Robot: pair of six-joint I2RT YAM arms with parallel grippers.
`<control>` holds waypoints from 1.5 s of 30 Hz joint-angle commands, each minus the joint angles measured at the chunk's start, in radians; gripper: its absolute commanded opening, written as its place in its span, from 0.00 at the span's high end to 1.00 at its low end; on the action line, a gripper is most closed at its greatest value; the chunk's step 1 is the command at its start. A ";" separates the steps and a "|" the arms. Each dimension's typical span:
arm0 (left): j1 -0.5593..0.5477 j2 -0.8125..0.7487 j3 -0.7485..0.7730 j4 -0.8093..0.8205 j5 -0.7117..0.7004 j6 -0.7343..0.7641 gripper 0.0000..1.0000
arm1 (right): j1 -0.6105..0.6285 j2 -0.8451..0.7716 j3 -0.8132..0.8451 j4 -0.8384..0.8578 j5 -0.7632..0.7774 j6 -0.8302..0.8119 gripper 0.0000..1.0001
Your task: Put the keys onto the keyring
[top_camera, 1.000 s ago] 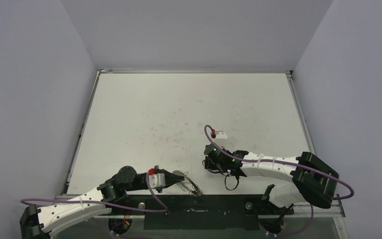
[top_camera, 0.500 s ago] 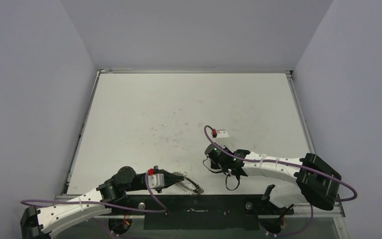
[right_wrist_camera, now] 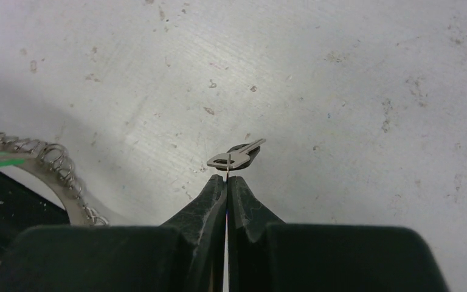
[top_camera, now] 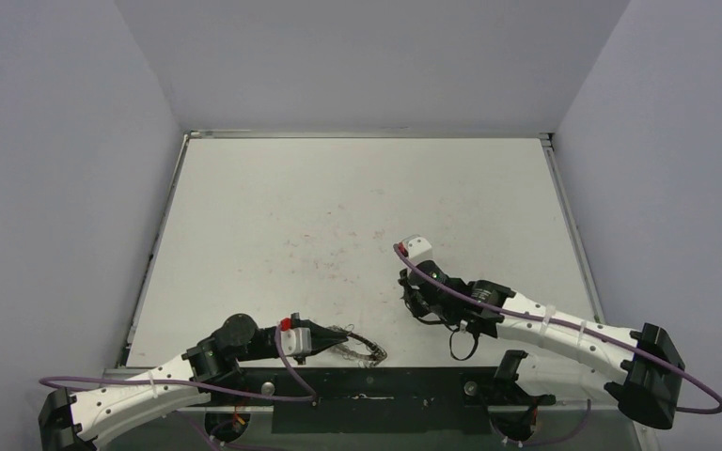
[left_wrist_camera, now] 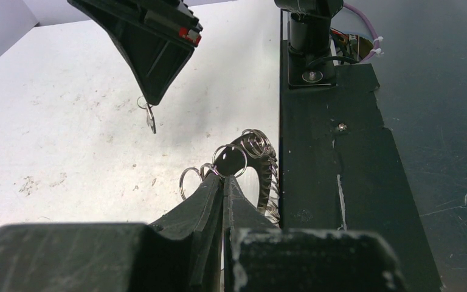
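The left gripper [left_wrist_camera: 222,181] is seen pressed together, its tips pinched on one small wire loop [left_wrist_camera: 230,146] of the keyring [left_wrist_camera: 266,179]. The keyring is held up in the air over the near edge of the table [top_camera: 338,197], left of the middle, with its outer side towards the black strip [left_wrist_camera: 334,182] that borders that edge. Part of the ring is hidden behind the fingers in the left wrist view. The right gripper [right_wrist_camera: 227,181] is likewise closed tight, and a thin ring at the head of the key [right_wrist_camera: 237,155] is nipped between its tips. The key is small and silvery. In the right wrist view it is seen lying level just past the tips, and in the left wrist view it is seen dangling below the black wedge of that gripper. It is clear of the surface. The key is held over the near half of the table, right of the middle and apart from the keyring, whose fringe of loops is caught at the left edge of the right wrist view. In the top view the key is too small to be made out. The white surface is marked all over with scuffs and specks.
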 commanded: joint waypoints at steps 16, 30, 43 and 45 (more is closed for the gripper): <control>-0.006 0.032 0.020 0.027 0.041 -0.006 1.00 | 0.023 -0.047 0.093 0.090 -0.599 -0.330 1.00; -0.006 0.044 0.019 0.039 0.098 0.016 1.00 | 0.053 0.024 0.181 0.033 -0.790 -0.374 1.00; -0.007 0.068 0.031 0.063 0.134 0.013 1.00 | 0.130 0.108 0.272 -0.020 -0.827 -0.436 1.00; -0.007 0.073 0.029 0.071 0.134 0.013 1.00 | 0.144 0.127 0.286 -0.037 -0.818 -0.449 1.00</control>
